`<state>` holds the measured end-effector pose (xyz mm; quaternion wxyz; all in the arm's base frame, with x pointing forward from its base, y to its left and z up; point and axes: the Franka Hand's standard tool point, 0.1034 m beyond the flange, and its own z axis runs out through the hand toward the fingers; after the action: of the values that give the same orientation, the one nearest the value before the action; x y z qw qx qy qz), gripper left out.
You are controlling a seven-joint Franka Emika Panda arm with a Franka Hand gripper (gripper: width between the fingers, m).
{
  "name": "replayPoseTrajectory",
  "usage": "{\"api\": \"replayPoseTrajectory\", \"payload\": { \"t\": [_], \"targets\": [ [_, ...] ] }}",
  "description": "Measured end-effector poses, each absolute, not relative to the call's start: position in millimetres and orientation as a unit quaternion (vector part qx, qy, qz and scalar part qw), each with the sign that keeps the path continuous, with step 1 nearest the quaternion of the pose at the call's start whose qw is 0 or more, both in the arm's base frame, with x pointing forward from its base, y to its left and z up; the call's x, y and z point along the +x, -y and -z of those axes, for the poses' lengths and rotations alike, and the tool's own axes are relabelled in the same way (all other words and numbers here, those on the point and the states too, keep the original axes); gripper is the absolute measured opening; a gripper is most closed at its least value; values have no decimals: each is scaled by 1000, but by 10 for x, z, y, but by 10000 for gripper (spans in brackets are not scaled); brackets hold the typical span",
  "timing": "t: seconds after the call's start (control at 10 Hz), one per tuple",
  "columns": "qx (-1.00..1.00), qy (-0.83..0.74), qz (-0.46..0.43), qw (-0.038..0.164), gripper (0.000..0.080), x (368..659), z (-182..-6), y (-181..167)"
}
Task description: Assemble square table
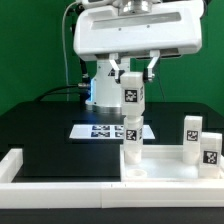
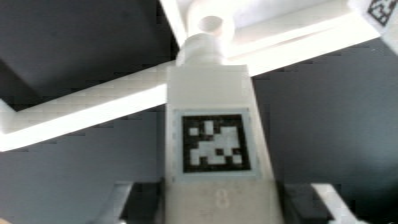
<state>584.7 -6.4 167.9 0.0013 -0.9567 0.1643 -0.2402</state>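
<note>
Leg held upright in front of a leg already standing in the tabletop corner.

The gripper had its fingers closed partway on a white tagged leg, pinching its upper part, as the wrist view confirmed. The held leg's long axis ran from 12 to 6 o'clock in the exterior view, hanging straight down from the fingers, its lower end pointing at 6 o'clock. Behind it and lower in the view, at 6 o'clock, stood another leg, upright in a corner of the square tabletop; whether the two touched could not be told. Two more legs stood upright at 4 o'clock. Behind lay the marker board. A white wall piece sat at 8 o'clock.
</note>
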Motion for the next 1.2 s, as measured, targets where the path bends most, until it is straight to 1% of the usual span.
{"api": "replayPoseTrajectory", "payload": {
  "t": [0.1,0.2,0.3,0.4,0.5,0.7,0.9,1.0,1.2],
  "targets": [
    [-957,-164,240,1,291,5844,-1671,61],
    [-957,-159,243,-4,291,5833,-1660,97],
    [-952,-144,269,-26,291,5772,-1628,282],
    [-950,-144,274,-31,291,5742,-1536,296],
    [-950,-139,276,-31,291,5776,-1480,234],
    [-949,-139,281,-30,291,5886,-1482,220],
    [-945,-155,287,-25,291,6040,-1384,61],
    [-940,-174,294,-19,291,6097,-1355,-42],
    [-941,-166,293,-24,291,6092,-1351,-2]
  ]
}}
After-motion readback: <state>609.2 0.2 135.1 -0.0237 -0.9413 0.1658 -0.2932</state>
